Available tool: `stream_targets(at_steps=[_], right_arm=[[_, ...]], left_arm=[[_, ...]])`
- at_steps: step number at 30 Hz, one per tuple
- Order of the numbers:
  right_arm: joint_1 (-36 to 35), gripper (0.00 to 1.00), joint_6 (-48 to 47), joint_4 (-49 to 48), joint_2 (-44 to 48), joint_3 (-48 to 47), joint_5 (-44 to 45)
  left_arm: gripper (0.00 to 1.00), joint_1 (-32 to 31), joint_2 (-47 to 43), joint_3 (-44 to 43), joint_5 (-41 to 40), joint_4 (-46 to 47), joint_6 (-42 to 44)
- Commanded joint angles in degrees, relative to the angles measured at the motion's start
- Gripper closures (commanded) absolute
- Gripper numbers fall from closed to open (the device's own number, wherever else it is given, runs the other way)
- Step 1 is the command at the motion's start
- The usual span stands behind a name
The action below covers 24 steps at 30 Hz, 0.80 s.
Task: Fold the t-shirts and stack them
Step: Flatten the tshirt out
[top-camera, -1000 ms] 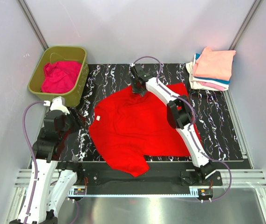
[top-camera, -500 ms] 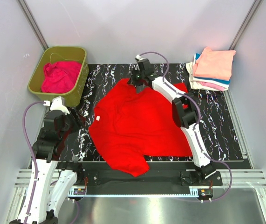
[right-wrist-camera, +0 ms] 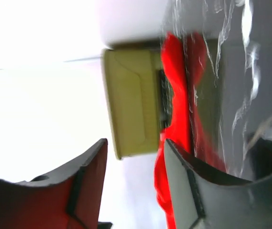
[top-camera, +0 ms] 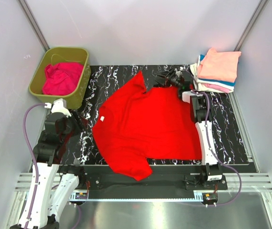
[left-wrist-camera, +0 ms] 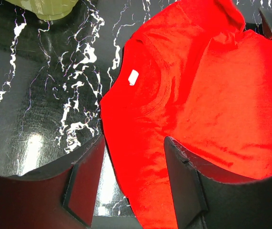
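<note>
Spread flat: my right gripper (top-camera: 160,80), jaws spread and empty, has released the bright red cloth t-shirt (top-camera: 145,124) and swung toward the folded pile of peach, white and blue t-shirts (top-camera: 216,69) beside it. The far sleeve (top-camera: 136,82), bunched a second ago, now lies drawn out just ahead of it on the black marbled desk (top-camera: 221,124): flatter, not yet folded. My left gripper (left-wrist-camera: 135,140) hangs spread over the collar side.
</note>
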<state>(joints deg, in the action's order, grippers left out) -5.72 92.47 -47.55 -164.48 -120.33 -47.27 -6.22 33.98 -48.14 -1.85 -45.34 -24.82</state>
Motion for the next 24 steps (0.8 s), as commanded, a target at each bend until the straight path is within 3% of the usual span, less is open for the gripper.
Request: stream_targets(at_steps=[1, 5, 6, 7, 10, 14, 18, 24], right_arm=[[-2.90, 0.41, -8.55, 9.90, 11.59, 6.22, -5.04], [-3.16, 0.39, -25.98, 27.20, 22.00, 10.64, 2.68], [-3.60, 0.38, -30.11, 37.95, 23.67, 10.30, 4.79], [-4.04, 0.38, -40.07, 44.50, 26.38, 7.34, 7.51], [-8.51, 0.37, -57.76, 68.15, 28.17, -2.83, 22.00], [-14.58, 0.37, -71.00, 87.41, 24.49, -16.49, 40.01], [-20.11, 0.38, -80.31, 92.02, 20.26, -24.76, 50.50], [-25.04, 0.34, -86.39, 88.69, 13.60, -31.52, 58.77]], left_arm=[[0.43, 0.33, -0.05, 0.41, 1.32, 2.72, 1.00], [0.43, 0.33, -0.31, 0.42, 1.32, 2.63, 1.09], [0.42, 0.42, -0.23, 0.42, 1.32, 2.71, 1.00], [0.42, 0.42, -0.23, 0.42, 1.32, 2.72, 1.09], [0.43, 0.42, -0.31, 0.42, 1.32, 2.72, 1.09], [0.42, 0.50, -0.67, 0.42, 1.32, 2.80, 1.00], [0.43, 0.51, -0.58, 0.42, 1.41, 2.80, 1.00], [0.43, 0.59, -0.49, 0.42, 1.50, 2.80, 1.18]])
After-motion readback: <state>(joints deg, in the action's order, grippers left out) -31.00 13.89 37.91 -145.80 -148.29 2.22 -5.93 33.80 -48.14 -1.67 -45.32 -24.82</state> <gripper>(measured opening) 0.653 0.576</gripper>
